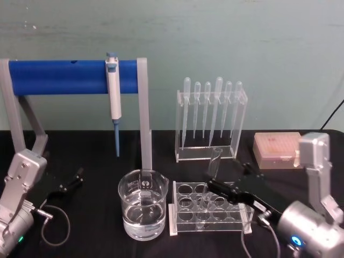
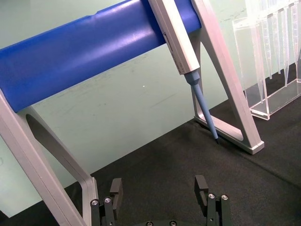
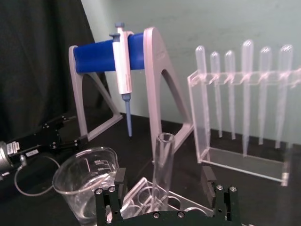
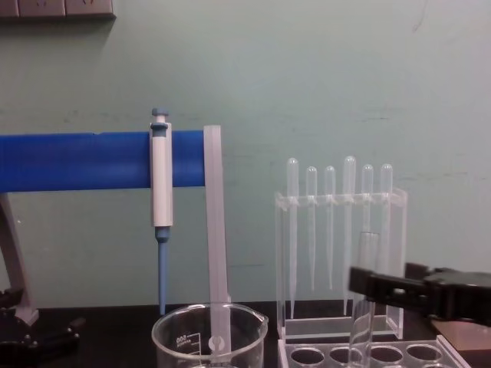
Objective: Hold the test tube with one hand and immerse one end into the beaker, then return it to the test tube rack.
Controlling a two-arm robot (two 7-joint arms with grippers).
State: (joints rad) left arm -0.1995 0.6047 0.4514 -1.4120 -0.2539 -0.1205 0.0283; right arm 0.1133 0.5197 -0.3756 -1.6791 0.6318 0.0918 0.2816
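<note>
Head view counts 1 test tube (image 1: pixel 214 161) standing tilted in the clear rack (image 1: pixel 177 215), just right of 1 beaker (image 1: pixel 142 207) holding clear liquid, with 6 pipettes (image 1: pixel 211 110) and 1 micropipette (image 1: pixel 113 91) hung behind. Right wrist view has the right gripper (image 3: pixel 163 174) with its fingers (image 3: pixel 120 178) spread on either side of the tube, clear of it. The left gripper (image 2: pixel 159 186) sits low over the worktop (image 1: pixel 91 156) on the left, fingers (image 2: pixel 116 187) likewise released; the tube's lower end is hard to make out through the rack, and the chest view cuts off beaker and rack.

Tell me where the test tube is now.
Head view: the test tube stands tilted in the rack, right of the beaker, inside the open right gripper.
</note>
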